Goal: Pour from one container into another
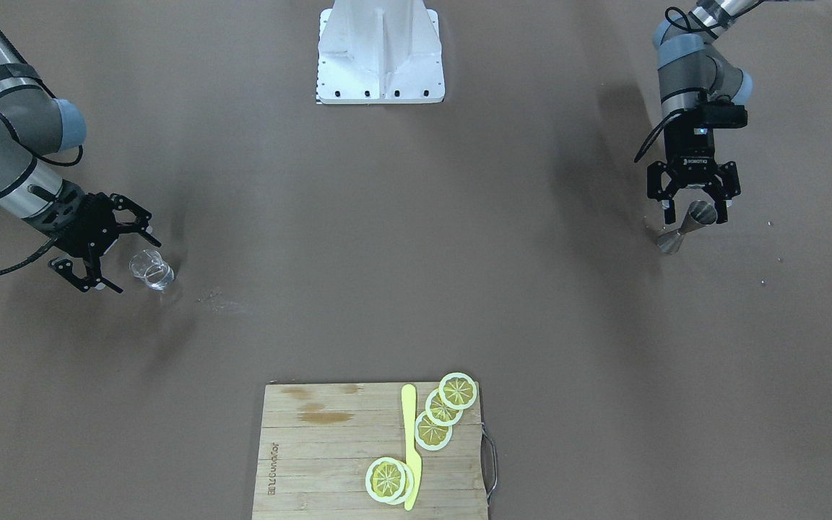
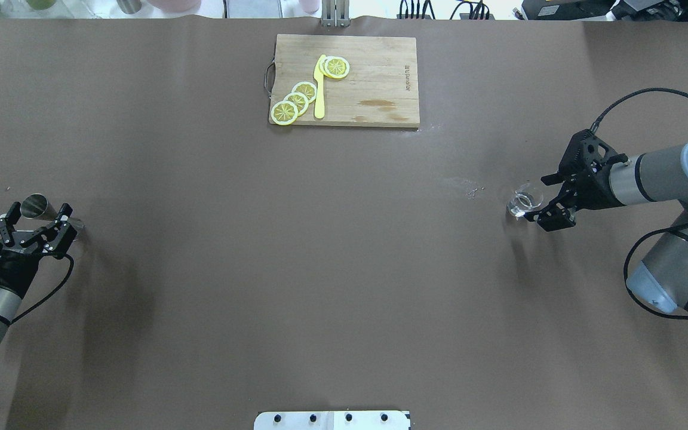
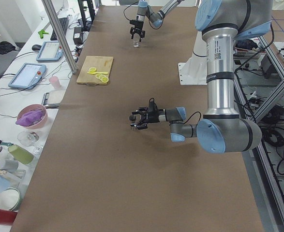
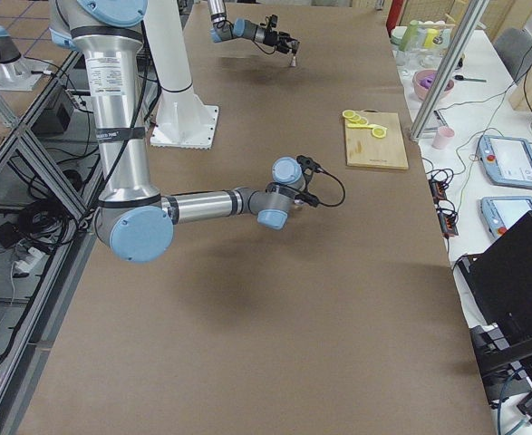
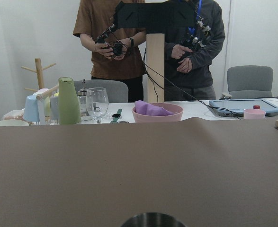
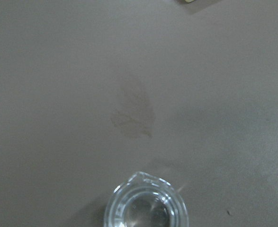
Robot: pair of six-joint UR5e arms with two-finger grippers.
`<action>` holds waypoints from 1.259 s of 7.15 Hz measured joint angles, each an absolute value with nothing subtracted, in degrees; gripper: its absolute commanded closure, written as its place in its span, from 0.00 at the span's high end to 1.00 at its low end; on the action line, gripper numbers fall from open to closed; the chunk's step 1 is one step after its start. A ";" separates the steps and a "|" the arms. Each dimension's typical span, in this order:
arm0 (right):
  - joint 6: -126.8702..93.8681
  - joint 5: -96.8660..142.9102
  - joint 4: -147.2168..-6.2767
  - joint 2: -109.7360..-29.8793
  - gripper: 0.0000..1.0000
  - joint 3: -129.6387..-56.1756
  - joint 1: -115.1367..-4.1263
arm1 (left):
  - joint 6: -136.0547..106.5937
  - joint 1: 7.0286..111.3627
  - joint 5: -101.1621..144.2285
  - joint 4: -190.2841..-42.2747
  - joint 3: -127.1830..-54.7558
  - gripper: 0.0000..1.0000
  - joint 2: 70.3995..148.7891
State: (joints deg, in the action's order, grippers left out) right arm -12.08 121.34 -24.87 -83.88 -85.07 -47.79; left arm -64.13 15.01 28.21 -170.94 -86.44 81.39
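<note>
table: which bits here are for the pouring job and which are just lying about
For the job:
metal jigger
small glass

Just lying about:
cutting board
lemon slices
yellow knife

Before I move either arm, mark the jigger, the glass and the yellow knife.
jigger (image 1: 685, 227), front-facing view, its narrow waist.
glass (image 2: 525, 201), overhead view, its clear body.
yellow knife (image 1: 411, 448), front-facing view, mid-length.
</note>
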 measured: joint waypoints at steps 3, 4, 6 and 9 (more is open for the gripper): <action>-18.42 121.23 -13.37 -83.43 0.98 -81.16 -47.69 | -65.10 14.80 27.53 -171.60 -83.94 0.94 82.80; -19.73 120.84 -8.58 -82.31 0.98 -77.71 -47.70 | -65.25 14.70 27.30 -171.91 -83.29 0.94 82.94; -21.04 119.24 -2.07 -80.11 0.98 -72.88 -47.67 | -65.37 14.31 26.75 -172.29 -82.21 0.94 83.33; -20.59 116.70 3.30 -78.78 0.98 -71.50 -47.08 | -66.01 14.02 26.35 -172.33 -80.76 0.92 84.71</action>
